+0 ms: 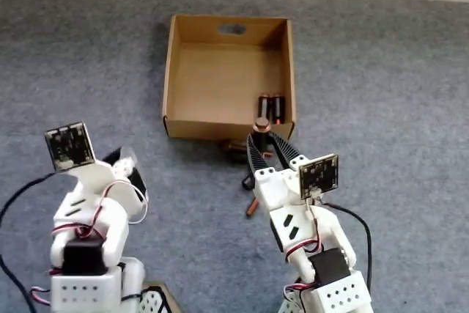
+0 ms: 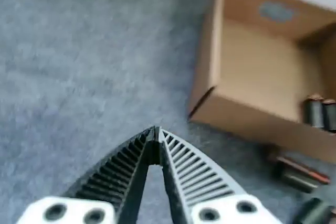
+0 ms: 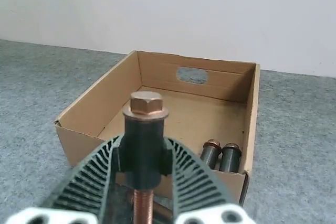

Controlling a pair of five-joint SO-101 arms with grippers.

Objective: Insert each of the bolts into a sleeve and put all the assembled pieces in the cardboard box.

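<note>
Looks like the drop-off step for piece number three. Got the right pincer (image 3: 143, 156) clamped round a dark sleeve (image 3: 143, 148) with a copper bolt (image 3: 146, 103) already pushed through it, head up and threads out the bottom. Holding that upright right at the near wall of the cardboard box (image 3: 100, 100), not clearly past the rim yet. Already got two assembled pieces (image 3: 220, 156) side by side inside, tucked into the near corner. Got the left pincer (image 2: 156, 132) pressed together on nothing, above bare grey surface (image 2: 63, 51) and well apart from the box.

Also got loose parts (image 2: 296, 174) on the surface just outside the front wall, plus one more bolt (image 1: 251, 207) lying beside the right arm. So probably around halfway, going by that.

Next up, at a guess: carry the held piece forward over the rim, lower it next to the two already in there without landing on top of them, then spread the pincer. After that, back out and go for the loose parts, probably needing both arms for the insertion.
</note>
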